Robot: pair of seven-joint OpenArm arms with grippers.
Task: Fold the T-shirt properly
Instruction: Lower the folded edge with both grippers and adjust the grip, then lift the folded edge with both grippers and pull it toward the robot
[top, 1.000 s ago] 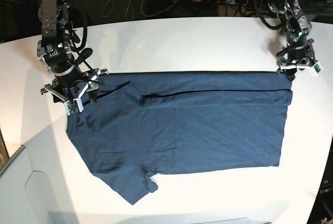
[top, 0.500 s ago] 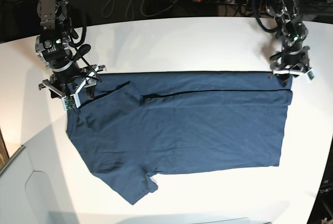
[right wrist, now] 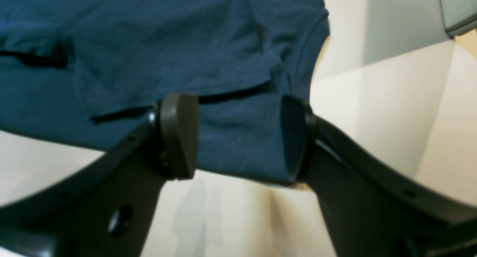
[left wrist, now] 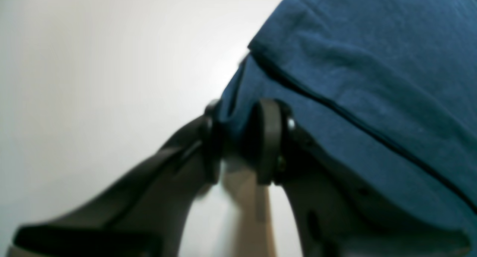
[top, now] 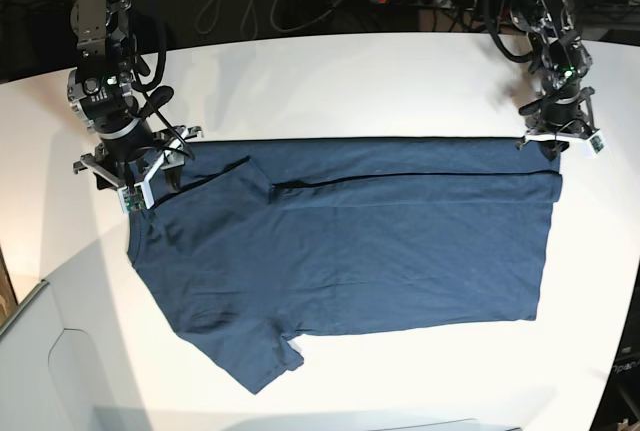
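The T-shirt [top: 350, 251] lies spread flat on the white tabletop [top: 350, 81], dark navy, with its far long edge folded over so that a dark seam line runs across the cloth. Its sleeve end is toward the left side of the base view and its hem toward the right.

At the left of the base view, the right tool [top: 128, 173] stands over the shirt's upper left corner, beside the folded sleeve. In the right wrist view the right tool [right wrist: 238, 137] has its two dark pads spread apart, with blue cloth showing in the gap between them, and neither pad presses on it.

At the right of the base view, the left tool [top: 558, 141] sits at the shirt's far right corner. In the left wrist view the left tool [left wrist: 238, 141] has its pads drawn close together, pinching a bunched edge of the blue cloth between them.
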